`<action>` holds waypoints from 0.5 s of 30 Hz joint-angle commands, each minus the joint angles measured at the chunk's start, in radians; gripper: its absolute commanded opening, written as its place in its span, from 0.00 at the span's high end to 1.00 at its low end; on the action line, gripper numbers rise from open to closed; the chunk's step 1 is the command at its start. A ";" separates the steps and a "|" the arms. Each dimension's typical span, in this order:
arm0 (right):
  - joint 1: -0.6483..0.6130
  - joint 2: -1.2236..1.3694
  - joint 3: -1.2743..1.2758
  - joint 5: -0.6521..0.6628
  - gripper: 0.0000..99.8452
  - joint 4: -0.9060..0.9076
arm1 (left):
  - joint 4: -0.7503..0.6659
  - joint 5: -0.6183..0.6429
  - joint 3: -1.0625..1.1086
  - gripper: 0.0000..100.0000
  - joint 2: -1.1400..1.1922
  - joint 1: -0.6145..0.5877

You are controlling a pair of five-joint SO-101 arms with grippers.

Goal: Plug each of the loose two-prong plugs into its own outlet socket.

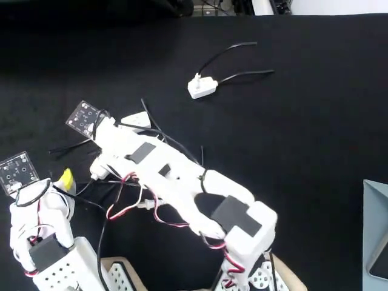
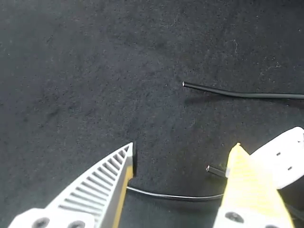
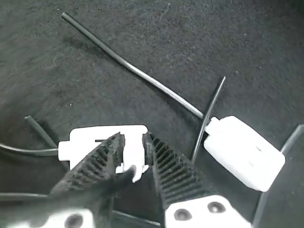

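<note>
Pincers differ: my right pincer (image 3: pixel 132 137) is shut, at a white plug (image 3: pixel 85 141); my left pincer (image 2: pixel 184 145) is gaping widely.

This is a robotics lab bench. A table under a matte black felt-like cloth (image 1: pixel 315 121) serves as a plain work surface. At its near edge stand a white plastic robot arm (image 1: pixel 182 176) and a second, similar white arm (image 1: pixel 42 230), both with bare red, white and black wires (image 1: pixel 130 203) looping in the open. Each wrist carries an uncased small dark square circuit board (image 1: pixel 85 117), the other (image 1: pixel 16 170). A white plastic plug block (image 1: pixel 202 86) lies on the cloth with two short black leads whose ends are free, and dark cables (image 1: pixel 212 7) trail past the table's far edge.
</note>
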 commanded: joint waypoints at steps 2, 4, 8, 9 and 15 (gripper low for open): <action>0.015 0.018 -0.070 0.005 0.99 0.081 | 0.006 0.006 -0.005 0.69 -0.008 -0.007; 0.008 0.018 -0.104 0.005 0.99 0.146 | 0.006 0.005 -0.005 0.69 -0.008 -0.007; 0.002 0.031 -0.151 0.011 0.99 0.244 | 0.006 0.005 -0.004 0.69 -0.008 -0.007; 0.000 0.042 -0.156 0.011 0.99 0.250 | 0.006 0.005 -0.004 0.69 -0.008 -0.007; -0.003 0.177 -0.228 0.012 0.99 0.285 | 0.006 0.005 -0.004 0.69 -0.008 -0.007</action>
